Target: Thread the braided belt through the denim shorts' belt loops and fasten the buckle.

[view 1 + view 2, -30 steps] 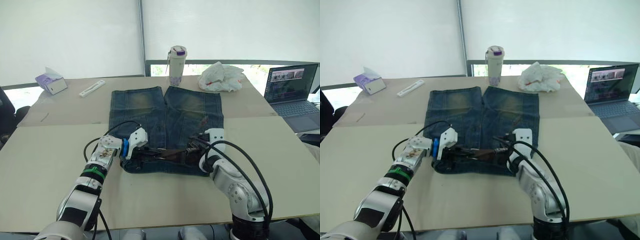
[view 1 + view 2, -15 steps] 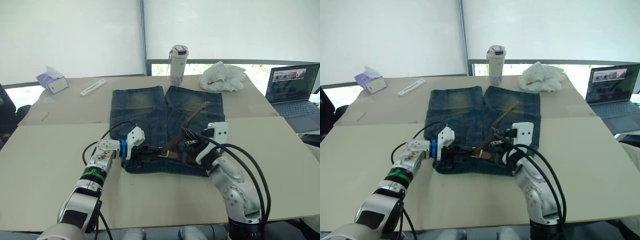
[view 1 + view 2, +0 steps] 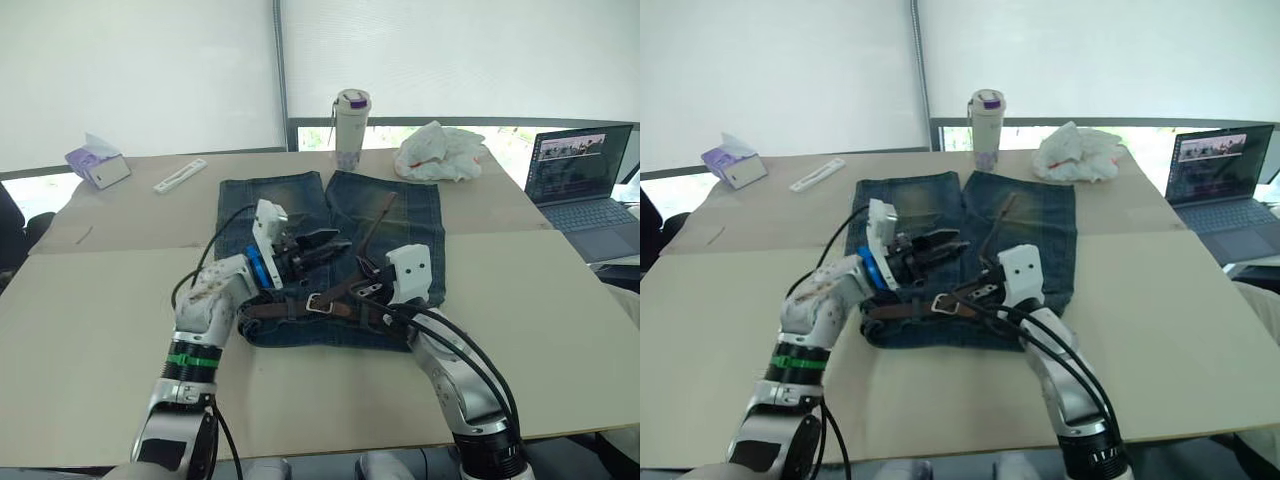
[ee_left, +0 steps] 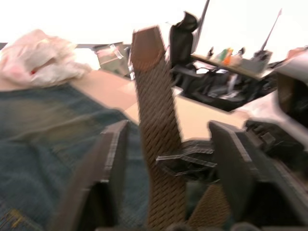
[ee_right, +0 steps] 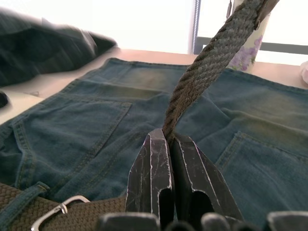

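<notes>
The denim shorts (image 3: 290,200) lie flat on the table, waistband toward me. The braided belt (image 3: 280,308) runs along the waistband, with the silver buckle (image 3: 318,301) near its middle. The belt's tail rises from my right gripper (image 3: 368,290) up over the right leg. In the right wrist view that gripper (image 5: 168,139) is shut on the braided strap, and the buckle (image 5: 57,211) lies to its left. My left gripper (image 3: 322,243) hovers open above the left leg with nothing held; from its wrist, the tail (image 4: 156,120) stands beyond its fingers (image 4: 103,178). A belt loop can be made out.
A tall cup (image 3: 351,130) and a white plastic bag (image 3: 440,152) stand behind the shorts. A laptop (image 3: 585,180) sits open at the far right, a tissue box (image 3: 97,162) and a white strip (image 3: 181,175) at the far left. Bare table (image 3: 90,330) flanks the shorts.
My left gripper let go at the waistband, opened and rose over the left leg. My right gripper lifted the belt's tail off the shorts and shifted slightly left.
</notes>
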Tool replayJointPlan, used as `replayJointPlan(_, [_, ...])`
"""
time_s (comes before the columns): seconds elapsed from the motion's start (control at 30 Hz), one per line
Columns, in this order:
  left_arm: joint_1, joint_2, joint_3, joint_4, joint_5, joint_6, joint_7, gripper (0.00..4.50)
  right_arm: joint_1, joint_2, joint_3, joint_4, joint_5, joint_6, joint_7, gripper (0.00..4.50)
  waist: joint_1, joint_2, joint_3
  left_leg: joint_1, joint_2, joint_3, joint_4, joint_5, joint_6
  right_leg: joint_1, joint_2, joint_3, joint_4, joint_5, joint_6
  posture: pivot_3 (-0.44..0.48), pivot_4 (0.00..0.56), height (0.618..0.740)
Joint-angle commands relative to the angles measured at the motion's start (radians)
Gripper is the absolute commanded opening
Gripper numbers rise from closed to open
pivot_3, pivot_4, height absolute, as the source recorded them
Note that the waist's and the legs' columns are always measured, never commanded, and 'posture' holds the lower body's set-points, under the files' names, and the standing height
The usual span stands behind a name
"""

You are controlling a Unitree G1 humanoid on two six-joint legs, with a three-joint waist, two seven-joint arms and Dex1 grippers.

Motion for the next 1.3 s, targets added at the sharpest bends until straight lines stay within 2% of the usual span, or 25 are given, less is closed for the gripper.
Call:
replayJointPlan(0.03, [-0.001, -0.028, 0.018, -0.067, -0.017, -0.023, 0.054, 3.19, -0.017, 0.012, -0.003, -0.026, 0.008, -0.045, 0.011, 0.0, 0.002, 0.0, 0.0, 0.0, 0.0, 0.0, 0.0, 0.0, 0.0, 0.0, 0.0, 0.0, 0.0, 0.0, 0.0, 0.0, 0.15, 0.74])
replayJointPlan(0.27, [-0.009, -0.088, 0.109, -0.15, -0.269, 0.207, 0.107, 3.19, 0.001, -0.012, 0.007, -0.016, -0.021, -0.091, 0.039, 0.0, 0.0, 0.0, 0.0, 0.0, 0.0, 0.0, 0.0, 0.0, 0.0, 0.0, 0.0, 0.0, 0.0, 0.0, 0.0, 0.0, 0.15, 0.74])
replayJointPlan(0.37, [-0.029, -0.105, 0.168, -0.181, -0.427, 0.339, 0.15, 3.19, 0.002, -0.014, 0.008, -0.005, -0.031, -0.099, 0.038, 0.0, 0.0, 0.0, 0.0, -0.001, 0.0, 0.0, 0.0, 0.0, 0.0, 0.0, 0.0, 0.0, 0.0, 0.0, 0.0, 0.0, 0.15, 0.74])
replayJointPlan(0.43, [-0.034, -0.108, 0.179, -0.178, -0.455, 0.359, 0.167, 3.19, 0.001, -0.015, 0.017, 0.002, -0.038, -0.106, 0.046, 0.0, 0.0, 0.0, 0.0, 0.0, 0.0, 0.0, 0.0, 0.0, 0.0, 0.0, 0.0, 0.0, 0.0, 0.0, 0.0, 0.0, 0.15, 0.74])
replayJointPlan(0.5, [-0.063, -0.142, 0.257, -0.156, -0.601, 0.432, 0.245, 3.19, 0.001, -0.009, 0.022, 0.005, -0.041, -0.109, 0.047, 0.0, 0.0, 0.0, 0.0, 0.0, 0.0, 0.0, 0.0, 0.0, 0.0, 0.0, 0.0, 0.0, 0.0, 0.0, 0.0, 0.0, 0.15, 0.74])
replayJointPlan(0.53, [-0.069, -0.142, 0.262, -0.159, -0.606, 0.439, 0.263, 3.19, 0.0, -0.011, 0.025, 0.005, -0.048, -0.111, 0.048, 0.0, 0.0, -0.001, 0.0, 0.0, 0.0, 0.0, 0.0, 0.0, 0.0, 0.0, 0.0, 0.0, 0.0, 0.0, 0.0, 0.0, 0.15, 0.74])
replayJointPlan(0.63, [-0.043, -0.084, 0.147, -0.191, -0.445, 0.373, 0.232, 3.19, 0.0, -0.015, 0.028, 0.01, -0.063, -0.124, 0.044, 0.0, -0.002, -0.001, 0.0, 0.0, 0.0, 0.0, 0.0, 0.0, 0.0, 0.0, 0.0, 0.0, 0.0, 0.0, 0.0, 0.0, 0.15, 0.74])
replayJointPlan(0.7, [-0.023, -0.055, 0.065, -0.203, -0.316, 0.264, 0.219, 3.19, -0.002, -0.015, 0.029, 0.015, -0.072, -0.134, 0.039, 0.0, -0.001, -0.001, 0.0, 0.001, -0.001, 0.001, 0.0, 0.0, 0.0, 0.001, 0.0, 0.001, 0.0, 0.0, 0.0, 0.0, 0.15, 0.74])
replayJointPlan(0.77, [-0.026, -0.066, 0.048, -0.195, -0.245, 0.179, 0.255, 3.19, 0.0, -0.013, 0.031, 0.015, -0.077, -0.136, 0.04, 0.0, 0.001, -0.001, 0.0, 0.001, -0.001, 0.001, 0.0, 0.0, -0.001, 0.001, 0.0, 0.001, -0.001, 0.0, 0.0, 0.0, 0.15, 0.74])
replayJointPlan(0.9, [0.006, 0.024, -0.135, -0.205, 0.071, -0.116, 0.209, 3.19, 0.005, -0.014, 0.042, 0.009, -0.093, -0.135, 0.041, 0.0, 0.004, -0.001, 0.0, 0.001, -0.001, 0.002, -0.001, 0.0, -0.001, 0.001, 0.0, 0.001, -0.001, 0.0, 0.0, 0.0, 0.15, 0.74])
replayJointPlan(1.0, [0.029, 0.004, -0.167, -0.223, 0.13, -0.189, 0.247, 3.19, 0.008, -0.009, 0.047, 0.009, -0.098, -0.135, 0.041, 0.0, 0.007, -0.001, 0.0, 0.001, -0.001, 0.002, -0.001, 0.0, -0.001, 0.0, -0.001, 0.002, -0.001, 0.0, -0.001, 0.0, 0.15, 0.74])
replayJointPlan(1.07, [0.047, -0.003, -0.197, -0.224, 0.222, -0.247, 0.301, 3.19, 0.006, -0.006, 0.051, 0.011, -0.103, -0.136, 0.041, 0.0, 0.01, -0.001, 0.0, 0.001, -0.001, 0.001, -0.001, 0.0, -0.001, 0.0, -0.001, 0.001, -0.001, 0.0, -0.001, 0.0, 0.15, 0.74])
replayJointPlan(1.3, [0.067, -0.076, -0.199, -0.203, 0.386, -0.345, 0.488, 3.19, 0.009, 0.002, 0.051, 0.009, -0.111, -0.136, 0.044, 0.0, 0.015, -0.001, 0.0, 0.001, -0.001, 0.002, -0.001, 0.0, -0.001, 0.0, -0.001, 0.001, -0.001, 0.0, 0.0, 0.0, 0.15, 0.74])
